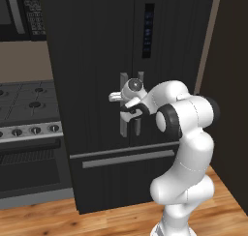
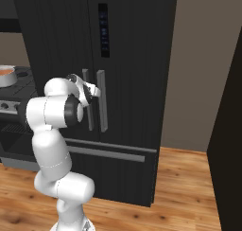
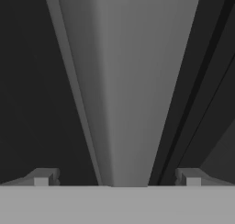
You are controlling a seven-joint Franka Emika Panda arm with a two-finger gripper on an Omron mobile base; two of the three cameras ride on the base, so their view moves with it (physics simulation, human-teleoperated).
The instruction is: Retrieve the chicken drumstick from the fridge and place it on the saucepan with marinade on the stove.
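Observation:
The black fridge (image 1: pixel 97 61) stands shut, both doors closed, so the chicken drumstick is hidden. My gripper (image 1: pixel 124 107) is up against the pair of grey vertical handles (image 1: pixel 124 85) at the door seam. In the hand view one grey handle (image 3: pixel 124 90) runs up the middle between my two fingertips (image 3: pixel 42 177), which stand wide apart on either side without touching it; the gripper (image 3: pixel 117 178) is open. The steel saucepan (image 2: pixel 6 75) with orange-red marinade sits on the stove (image 2: pixel 14 95) at the far left of the right base view.
The black stove (image 1: pixel 29 109) with its knob row and oven door adjoins the fridge's left side. A black microwave (image 1: pixel 22 12) hangs above it. A dark wall panel (image 2: pixel 227 130) stands to the fridge's right. The fridge's drawer handle (image 1: pixel 128 158) crosses below my hand.

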